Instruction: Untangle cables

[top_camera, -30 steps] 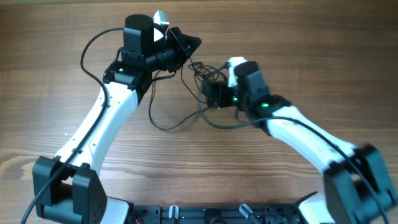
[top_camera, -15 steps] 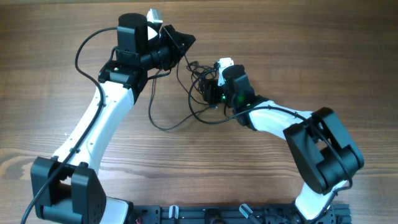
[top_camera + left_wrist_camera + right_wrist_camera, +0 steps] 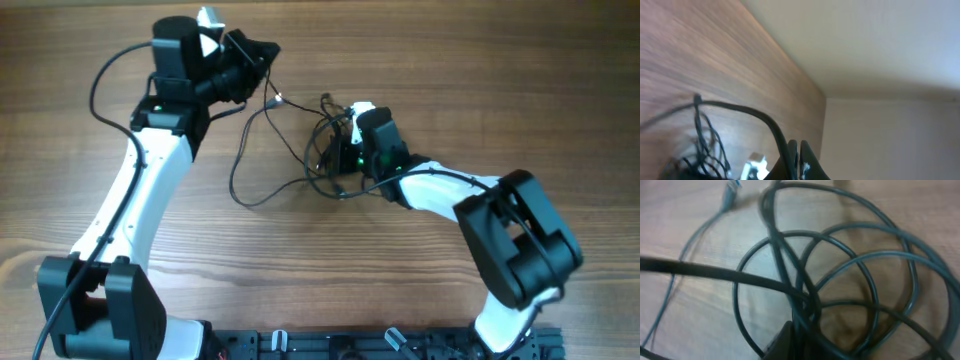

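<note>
- The right arm (image 3: 440, 190) came in from 5 o'clock and the left arm (image 3: 130, 210) from 7 o'clock, both over a wooden surface (image 3: 520, 70).
- The cables (image 3: 325, 150) sat as a knotted bundle of thin black loops close to the middle of the surface. Their nearest part, one slack loop, trailed off toward 8 o'clock and lay flat on the wood.
- The right tool (image 3: 342, 150) was at the bundle's 3 o'clock side, touching it.
- In the right wrist view, several rounded loops overlapped and crossed just above the dark fingers (image 3: 785, 337). The strands ran together into them, so the right tool looked closed on the bundle, though only part of it showed.
- In that same view a small grey plug (image 3: 730, 192) lay at 11 o'clock, apart from the loops, at the end of a thinner strand.
- In the overhead view a plug with a light tip sat at 11 o'clock from the bundle, between it and the left tool (image 3: 258, 58).
- The left tool was farthest out, at 11 o'clock on the surface, well apart from the right tool.
- In the left wrist view its fingertips (image 3: 792, 155) were pressed together on a single strand. That strand arced out from between them and ran back down to the tangle at the picture's lower left. A pale wall rose beyond the edge of the surface.
</note>
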Robot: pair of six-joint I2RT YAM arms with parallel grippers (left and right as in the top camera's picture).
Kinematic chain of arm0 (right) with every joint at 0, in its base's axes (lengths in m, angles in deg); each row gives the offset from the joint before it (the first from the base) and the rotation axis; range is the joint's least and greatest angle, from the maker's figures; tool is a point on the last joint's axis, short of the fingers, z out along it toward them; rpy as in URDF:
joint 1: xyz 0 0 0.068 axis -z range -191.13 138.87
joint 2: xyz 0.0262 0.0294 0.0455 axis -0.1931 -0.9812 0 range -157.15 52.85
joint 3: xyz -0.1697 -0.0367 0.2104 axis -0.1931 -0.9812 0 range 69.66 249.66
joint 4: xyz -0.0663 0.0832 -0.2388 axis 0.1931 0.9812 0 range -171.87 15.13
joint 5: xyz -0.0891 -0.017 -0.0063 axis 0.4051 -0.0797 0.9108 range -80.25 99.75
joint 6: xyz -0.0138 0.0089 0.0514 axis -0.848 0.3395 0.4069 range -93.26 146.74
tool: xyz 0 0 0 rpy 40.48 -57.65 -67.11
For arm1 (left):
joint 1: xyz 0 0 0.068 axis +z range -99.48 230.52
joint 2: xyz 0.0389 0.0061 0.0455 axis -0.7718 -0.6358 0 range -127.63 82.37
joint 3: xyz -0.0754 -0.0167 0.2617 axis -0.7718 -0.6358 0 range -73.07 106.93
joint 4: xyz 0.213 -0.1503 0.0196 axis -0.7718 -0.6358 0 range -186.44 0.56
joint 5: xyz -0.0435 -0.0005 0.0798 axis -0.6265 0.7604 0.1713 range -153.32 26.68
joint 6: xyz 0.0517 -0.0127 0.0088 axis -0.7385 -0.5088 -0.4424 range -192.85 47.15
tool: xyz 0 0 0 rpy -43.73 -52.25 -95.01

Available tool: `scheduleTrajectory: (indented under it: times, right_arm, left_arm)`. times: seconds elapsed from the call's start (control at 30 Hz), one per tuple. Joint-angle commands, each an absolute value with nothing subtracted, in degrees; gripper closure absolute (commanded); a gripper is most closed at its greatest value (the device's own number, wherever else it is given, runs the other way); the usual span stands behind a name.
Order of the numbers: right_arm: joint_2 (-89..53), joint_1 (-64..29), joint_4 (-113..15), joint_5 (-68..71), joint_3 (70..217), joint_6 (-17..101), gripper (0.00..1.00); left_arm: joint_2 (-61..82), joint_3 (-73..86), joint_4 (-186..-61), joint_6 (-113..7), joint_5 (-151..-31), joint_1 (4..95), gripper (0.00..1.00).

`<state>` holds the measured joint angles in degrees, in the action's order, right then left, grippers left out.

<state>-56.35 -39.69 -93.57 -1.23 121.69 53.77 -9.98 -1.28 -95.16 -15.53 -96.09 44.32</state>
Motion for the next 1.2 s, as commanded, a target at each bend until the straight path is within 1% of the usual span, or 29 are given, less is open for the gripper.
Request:
scheduleTrajectory:
  times: [0.0, 0.03, 0.13, 0.23, 0.33, 0.47, 0.6, 0.67, 0.73, 0.77, 0.8, 0.83, 0.87, 0.9, 0.93, 0.97, 1.0, 1.03, 1.1, 1.17]
  right_arm:
    - [-46.5, -34.3, -83.2, -1.1, 121.8, 53.5, 0.96]
    - [-42.0, -30.8, -76.4, -0.1, 121.8, 50.7, 0.96]
    - [-35.9, -24.7, -68.1, -0.1, 121.8, 43.9, 0.96]
    - [-30.0, -17.9, -62.3, -0.6, 121.8, 39.8, 0.96]
    - [-23.7, -11.2, -59.7, -8.4, 121.8, 32.7, 0.95]
    - [-19.2, -6.6, -59.7, -6.7, 121.8, 33.0, 0.96]
    - [-18.9, -3.1, -58.3, 8.5, 121.8, 39.1, 0.96]
    - [-18.9, -2.6, -57.8, 6.3, 121.8, 40.3, 0.96]
    - [-18.9, -3.2, -57.9, -4.3, 121.8, 39.7, 0.93]
    - [-18.9, -3.9, -58.4, -9.5, 121.7, 38.0, 0.79]
    - [-18.9, -4.7, -59.0, -10.8, 121.7, 37.0, 0.46]
    - [-18.9, -5.4, -59.3, -9.9, 121.7, 37.1, 0.27]
    - [-18.9, -5.8, -59.3, -9.0, 121.7, 37.2, 0.18]
    - [-18.9, -6.8, -59.3, -8.8, 121.7, 36.9, 0.12]
    - [-18.9, -7.5, -59.0, -9.5, 121.7, 36.4, 0.06]
    - [-18.9, -8.2, -58.7, -9.8, 121.7, 35.2, 0.0]
    - [-18.9, -8.5, -58.5, -8.6, 121.7, 34.6, 0.0]
    - [-18.9, -8.5, -58.2, -6.2, 121.7, 35.2, 0.0]
    - [-18.9, -8.5, -57.2, 4.5, 121.7, 43.0, 0.0]
    - [-18.9, -8.5, -55.1, 8.6, 121.7, 48.5, 0.0]
  left_arm:
    - [-8.5, -0.8, -94.7, -19.8, -96.5, 50.6, 0.96]
    - [-7.9, -0.8, -94.0, -19.7, -96.5, 54.4, 0.96]
    - [-6.5, -0.7, -93.4, -19.7, -96.5, 60.3, 0.96]
    - [-5.2, -0.7, -93.2, -20.0, -96.2, 65.8, 0.96]
    - [-5.1, -0.7, -93.5, -20.0, -96.3, 70.3, 0.96]
    - [-5.1, -0.7, -93.9, -20.0, -96.3, 72.2, 0.96]
    - [-5.1, -0.7, -93.9, -21.9, -96.2, 72.2, 0.96]
    - [-5.1, -0.7, -95.1, -22.3, -96.8, 72.0, 0.96]
    - [-5.1, -0.7, -97.6, -22.3, -97.2, 70.6, 0.96]
    - [-5.1, -0.7, -99.3, -22.3, -97.2, 69.3, 0.92]
    - [-5.1, -0.7, -101.1, -22.3, -97.2, 67.4, 0.75]
    - [-5.1, -0.7, -102.3, -22.3, -97.1, 65.9, 0.57]
    - [-5.1, -0.7, -103.2, -22.3, -97.1, 64.6, 0.45]
    - [-5.1, -0.7, -104.5, -22.3, -97.1, 61.9, 0.34]
    - [-5.2, -0.7, -105.3, -22.7, -97.1, 59.4, 0.2]
    - [-5.2, -0.7, -105.7, -23.3, -97.0, 56.8, 0.1]
    - [-5.4, -0.7, -106.0, -23.4, -96.5, 54.2, 0.01]
    - [-5.5, -0.7, -106.1, -23.7, -96.2, 52.1, 0.0]
    - [-6.4, -0.8, -106.3, -26.0, -95.6, 46.5, 0.0]
    - [-7.8, -0.8, -107.9, -26.2, -92.6, 41.0, 0.0]
